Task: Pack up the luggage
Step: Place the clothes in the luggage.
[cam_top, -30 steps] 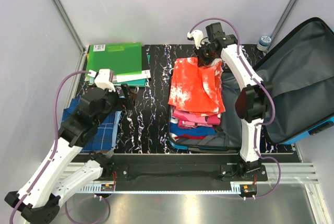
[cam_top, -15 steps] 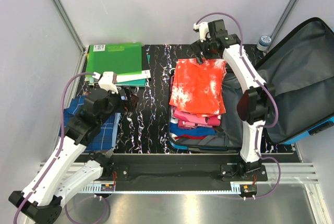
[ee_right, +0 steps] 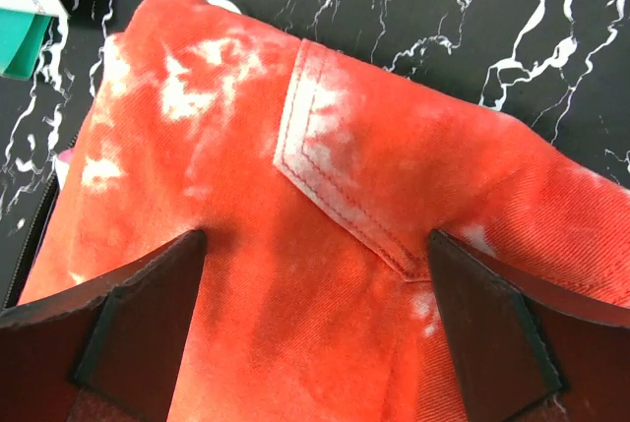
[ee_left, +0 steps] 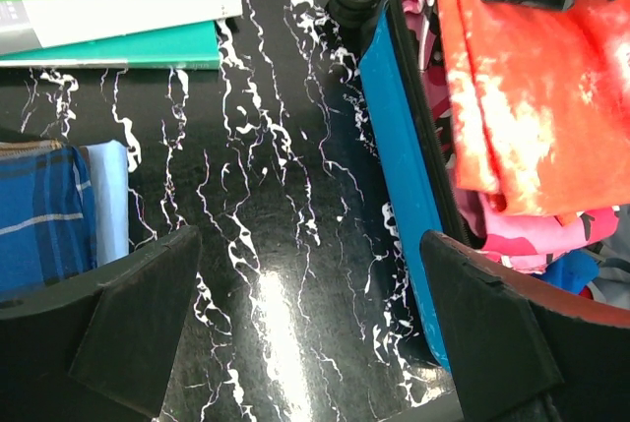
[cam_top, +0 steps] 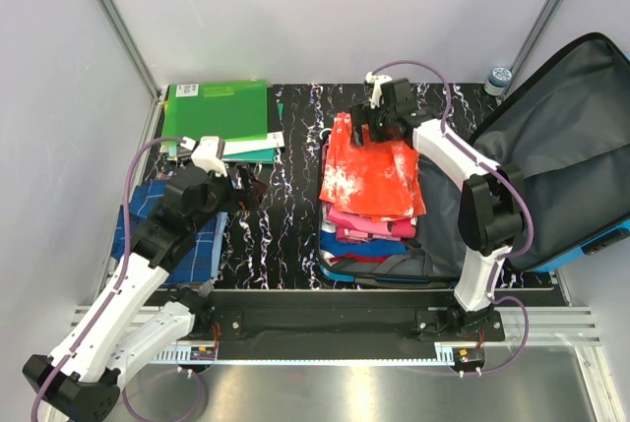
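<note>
Near the left edge of the surface [cam_top: 285,215], the blue plaid cloth [cam_top: 202,243] lies just beside my left hand [cam_top: 239,184], whose fingers stand apart with nothing between them. The luggage [cam_top: 561,147] sits open on the right half, its long axis running near to far and its lid lying out to the right. I judge the cloth must travel rightward, and the left arm is the nearer one. Farther back, my right hand [cam_top: 379,119] is spread wide, low over the orange garment [cam_top: 369,171] topping the packed stack.
</note>
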You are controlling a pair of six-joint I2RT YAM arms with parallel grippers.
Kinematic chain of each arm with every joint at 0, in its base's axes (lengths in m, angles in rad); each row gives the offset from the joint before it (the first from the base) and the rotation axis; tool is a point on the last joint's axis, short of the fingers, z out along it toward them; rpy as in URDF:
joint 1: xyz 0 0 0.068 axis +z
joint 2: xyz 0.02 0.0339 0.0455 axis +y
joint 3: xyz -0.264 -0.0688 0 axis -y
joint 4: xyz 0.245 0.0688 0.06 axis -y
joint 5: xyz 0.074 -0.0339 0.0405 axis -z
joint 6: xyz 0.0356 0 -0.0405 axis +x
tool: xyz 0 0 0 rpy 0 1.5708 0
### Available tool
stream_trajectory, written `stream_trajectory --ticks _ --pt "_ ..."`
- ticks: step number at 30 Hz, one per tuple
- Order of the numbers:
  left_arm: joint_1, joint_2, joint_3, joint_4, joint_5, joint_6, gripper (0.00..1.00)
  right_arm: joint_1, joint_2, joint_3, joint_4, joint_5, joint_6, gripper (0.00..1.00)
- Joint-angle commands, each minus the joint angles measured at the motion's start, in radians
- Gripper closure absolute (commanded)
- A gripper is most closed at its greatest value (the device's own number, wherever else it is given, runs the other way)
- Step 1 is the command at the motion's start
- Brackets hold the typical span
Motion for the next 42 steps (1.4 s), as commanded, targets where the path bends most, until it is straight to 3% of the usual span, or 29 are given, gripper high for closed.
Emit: stream_trajectory --ticks 1,11,20,29,34,42 --pt "0.016 -0.007 -0.02 0.079 0.041 0.003 0.01 0.095 -0.019 -0.15 -0.008 -0.006 0.119 0.01" --pt "0.039 -0.032 -0.046 0.083 0.051 0.014 0.01 0.158 -0.037 -0.378 -0.008 0.014 0.279 0.02" --pt "0.048 -0.032 -0.051 0.085 0.052 0.012 0.01 0.201 -0.068 -0.463 -0.019 -0.015 0.276 0.02" --pt "0.05 -0.043 -0.064 0.082 0.052 0.006 0.01 0.2 -0.239 -0.284 -0.172 0.046 0.245 0.0" --pt "0.051 -0.03 -0.063 0.085 0.054 0.003 0.01 0.2 -0.307 -0.093 -0.221 0.107 0.19 0.0" --pt "0.051 -0.04 -0.068 0.083 0.07 0.005 0.01 0.154 -0.079 0.21 -0.212 0.198 0.141 0.0"
